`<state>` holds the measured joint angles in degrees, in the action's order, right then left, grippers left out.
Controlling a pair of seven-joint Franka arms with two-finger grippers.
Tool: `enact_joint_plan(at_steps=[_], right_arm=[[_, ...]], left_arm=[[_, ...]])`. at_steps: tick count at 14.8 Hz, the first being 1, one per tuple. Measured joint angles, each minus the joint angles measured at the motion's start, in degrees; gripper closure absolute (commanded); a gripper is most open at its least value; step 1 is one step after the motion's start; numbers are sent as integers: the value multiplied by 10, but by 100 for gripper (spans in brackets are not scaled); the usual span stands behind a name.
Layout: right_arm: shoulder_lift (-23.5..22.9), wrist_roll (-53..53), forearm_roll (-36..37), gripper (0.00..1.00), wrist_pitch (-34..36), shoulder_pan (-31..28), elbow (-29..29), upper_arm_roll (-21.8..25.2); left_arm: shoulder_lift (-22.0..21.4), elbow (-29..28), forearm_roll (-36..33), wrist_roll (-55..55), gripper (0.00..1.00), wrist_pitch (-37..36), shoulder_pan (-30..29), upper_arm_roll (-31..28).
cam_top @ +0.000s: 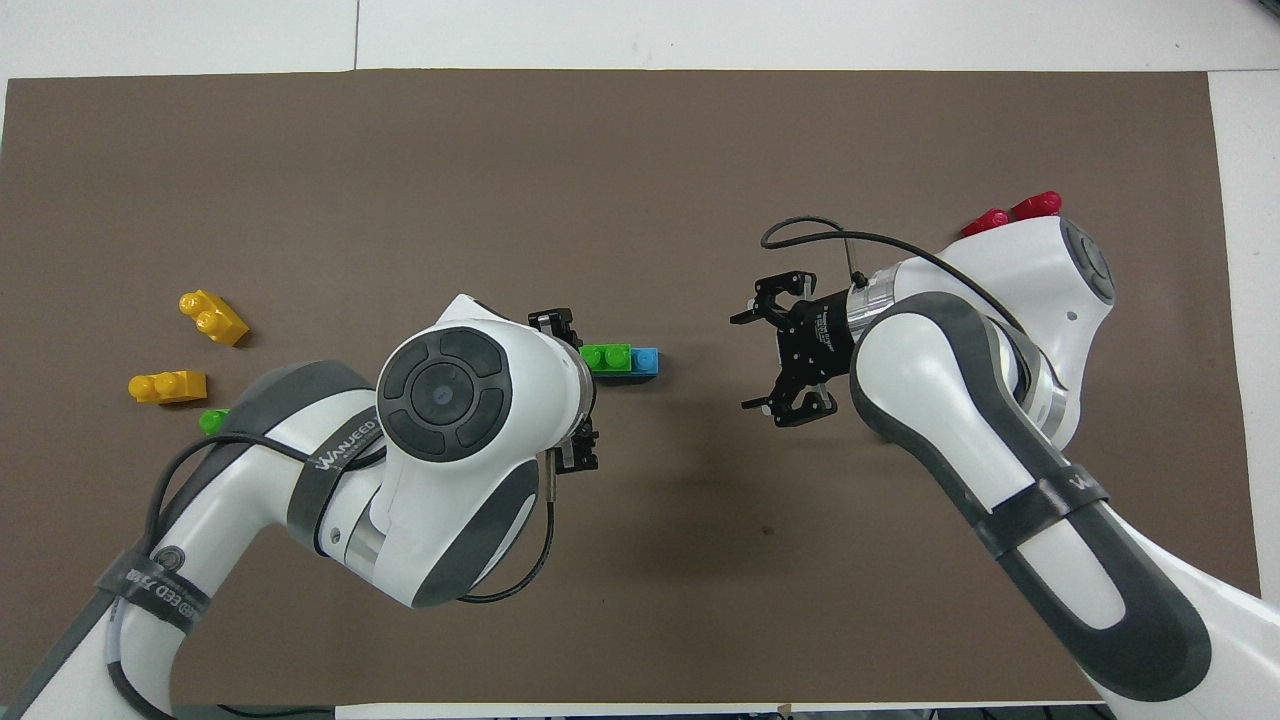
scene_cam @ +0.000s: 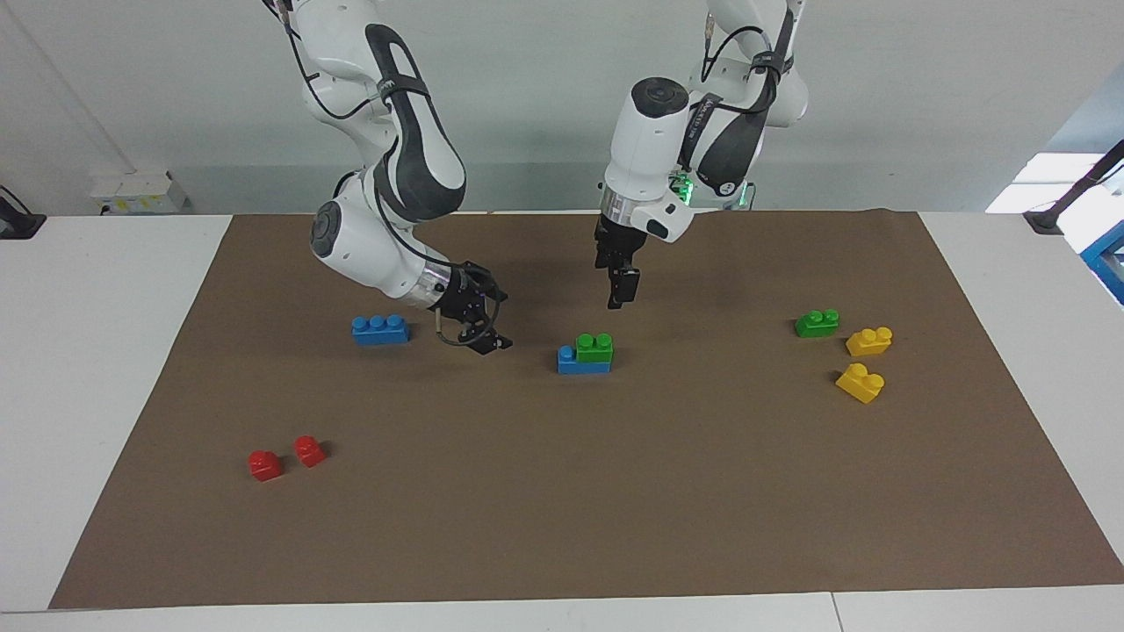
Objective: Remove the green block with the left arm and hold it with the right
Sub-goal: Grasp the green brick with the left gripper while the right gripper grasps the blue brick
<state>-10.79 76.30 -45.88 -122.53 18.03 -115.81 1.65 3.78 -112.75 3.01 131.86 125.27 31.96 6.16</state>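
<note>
A green block with two studs sits on a blue brick in the middle of the brown mat; the overhead view shows this green block too. My left gripper hangs pointing down, well above this stack and slightly nearer to the robots. In the overhead view its own wrist hides most of it. My right gripper with the wire loop is open and empty, well above the mat, tilted sideways toward the stack from the right arm's end; it also shows in the overhead view. A second green block lies toward the left arm's end.
A blue three-stud brick lies beside the right gripper, toward the right arm's end. Two yellow bricks lie by the second green block. Two red blocks lie farther from the robots, toward the right arm's end.
</note>
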Motion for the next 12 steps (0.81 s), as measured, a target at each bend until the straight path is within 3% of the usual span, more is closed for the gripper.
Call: enact_joint_plan(at_steps=[6, 12], right_arm=[[-34, 0, -27, 4, -52, 14, 0, 0], [-73, 0, -68, 4, -131, 62, 5, 0]], left_arm=[[49, 23, 0, 2, 0, 10, 0, -5], [72, 28, 0, 11, 0, 16, 0, -5]])
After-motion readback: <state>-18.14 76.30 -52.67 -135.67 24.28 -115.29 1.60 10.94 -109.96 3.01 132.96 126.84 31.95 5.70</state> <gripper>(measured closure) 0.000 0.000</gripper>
